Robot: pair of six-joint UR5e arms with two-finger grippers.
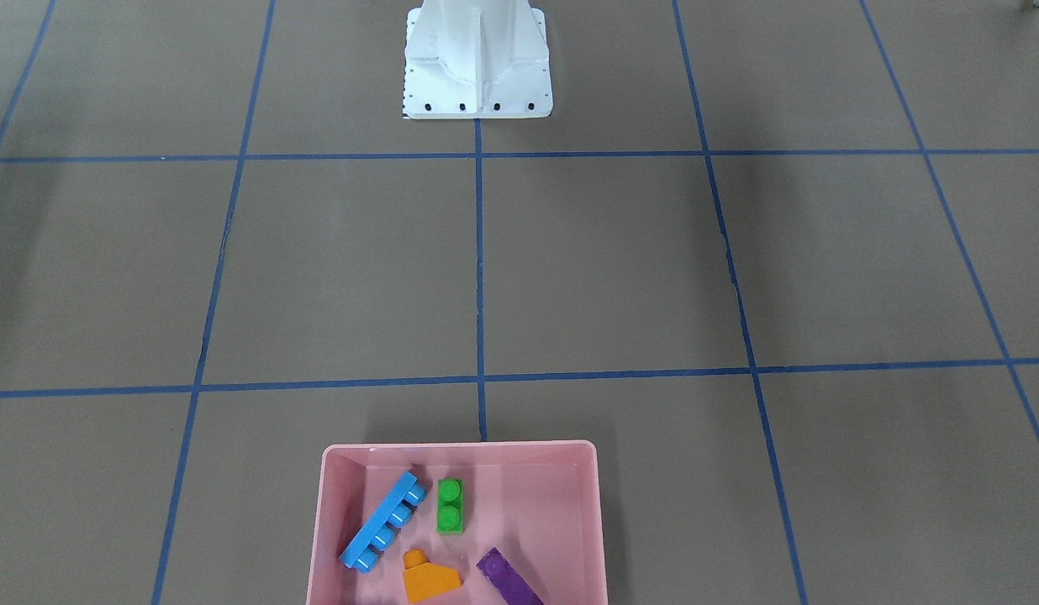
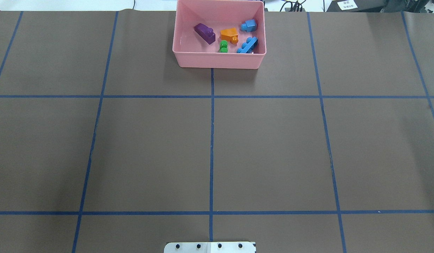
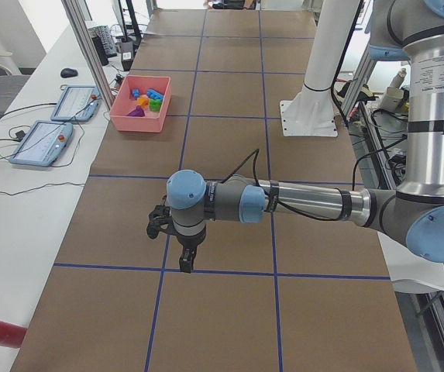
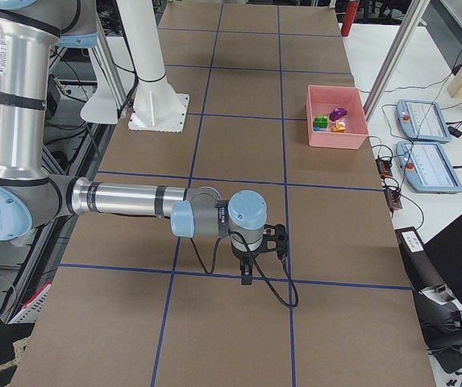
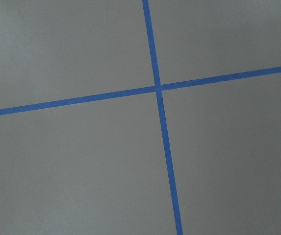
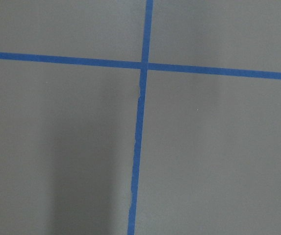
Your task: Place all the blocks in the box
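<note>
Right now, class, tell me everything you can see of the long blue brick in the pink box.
The long blue brick is glossy light-blue plastic with four round studs in a row. It lies diagonally on the floor of the pink box, tipped so its studs face sideways toward the green brick close beside it.

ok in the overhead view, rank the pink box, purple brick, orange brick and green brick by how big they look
1. pink box, by far the largest
2. purple brick
3. orange sloped brick, only slightly smaller than the purple one, so that is a close call
4. green brick, the smallest
</note>
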